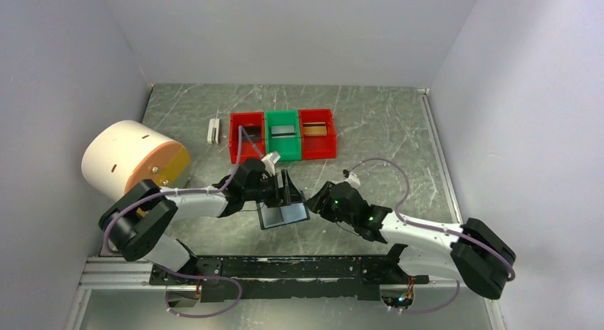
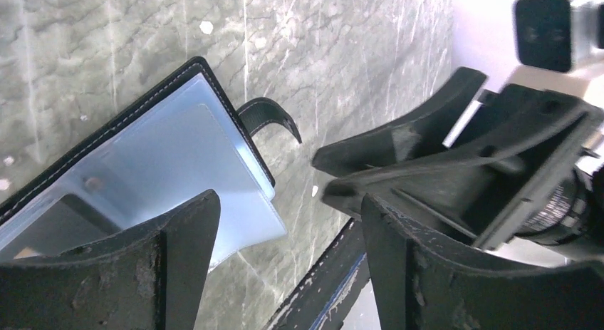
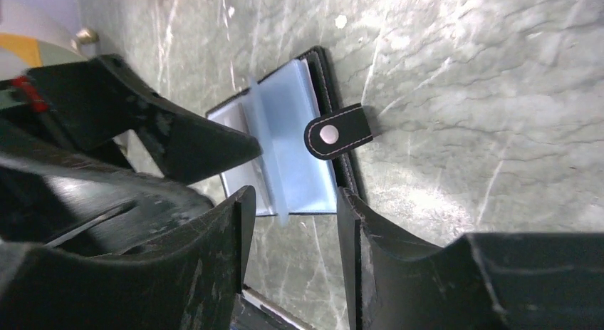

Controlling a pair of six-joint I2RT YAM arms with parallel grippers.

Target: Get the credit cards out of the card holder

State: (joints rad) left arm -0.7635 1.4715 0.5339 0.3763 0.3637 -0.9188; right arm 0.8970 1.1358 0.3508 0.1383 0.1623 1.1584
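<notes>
Card holder lies open; left gripper, right gripper both spread at its edges.

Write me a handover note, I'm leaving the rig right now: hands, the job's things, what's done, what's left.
Left hand: open, empty, low over the card holder.
Right hand: open, empty, fingertips near the snap tab.
The card holder lies open on the table, close to the arm bases.
Done: a tan card lies in the right red bin, a light grey card in the green bin.
Left: check the pockets; a darker patch in one may be another card, cannot tell.
</notes>
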